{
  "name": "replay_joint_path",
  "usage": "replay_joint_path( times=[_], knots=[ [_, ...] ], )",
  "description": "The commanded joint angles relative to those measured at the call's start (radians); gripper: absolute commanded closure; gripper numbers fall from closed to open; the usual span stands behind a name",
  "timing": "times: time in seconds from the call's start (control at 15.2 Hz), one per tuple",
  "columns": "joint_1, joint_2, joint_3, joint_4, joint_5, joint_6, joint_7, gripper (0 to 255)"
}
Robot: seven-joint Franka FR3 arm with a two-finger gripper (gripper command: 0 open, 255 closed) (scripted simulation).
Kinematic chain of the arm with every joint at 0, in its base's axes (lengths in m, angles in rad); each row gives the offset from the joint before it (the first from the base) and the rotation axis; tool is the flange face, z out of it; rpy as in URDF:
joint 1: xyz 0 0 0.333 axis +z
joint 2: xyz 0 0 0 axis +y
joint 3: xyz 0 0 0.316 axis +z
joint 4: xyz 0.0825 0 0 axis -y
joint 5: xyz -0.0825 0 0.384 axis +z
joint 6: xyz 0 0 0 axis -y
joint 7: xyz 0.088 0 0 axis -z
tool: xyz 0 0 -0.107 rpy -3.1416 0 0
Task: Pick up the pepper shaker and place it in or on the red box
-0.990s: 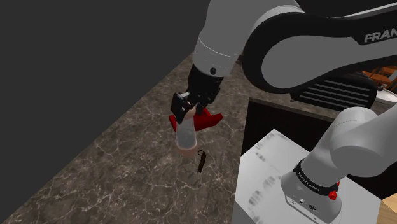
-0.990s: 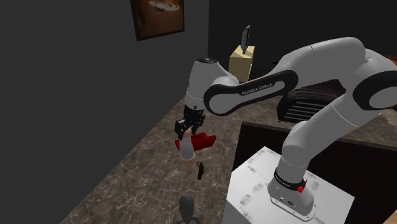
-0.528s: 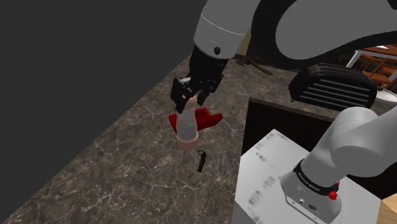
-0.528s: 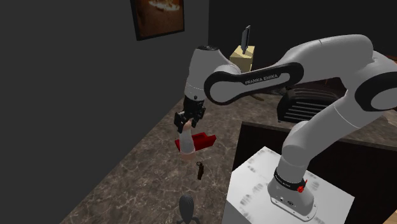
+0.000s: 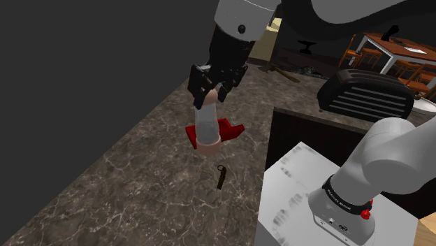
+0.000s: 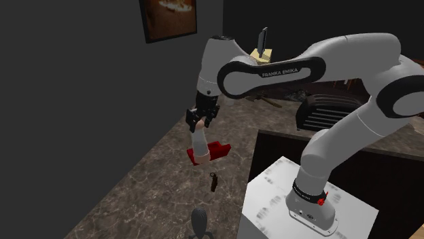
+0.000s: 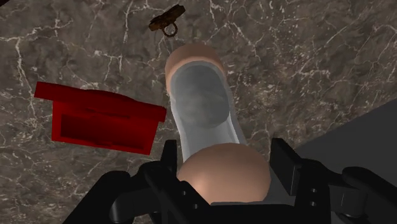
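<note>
Pepper shaker gripped in jaws, aloft; red box on counter nearby.

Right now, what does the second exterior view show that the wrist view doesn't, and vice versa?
Second exterior view: the white arm, its stand and a framed picture on the wall. Wrist view: the red box's hollow inside. Both: the gripper shut on the pepper shaker, the red box, and a small dark object on the marbled counter.
</note>
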Motion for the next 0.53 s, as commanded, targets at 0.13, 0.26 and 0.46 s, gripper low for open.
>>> replay_joint_path(
  times=[0.13,0.26,0.46],
  knots=[
    [-0.028,0.007,-0.082,0.033,-0.018,-0.041,-0.092,255],
    [-0.044,0.019,-0.119,0.055,-0.030,-0.058,-0.135,255],
    [-0.069,0.045,-0.171,0.096,-0.046,-0.083,-0.198,255]
  ],
)
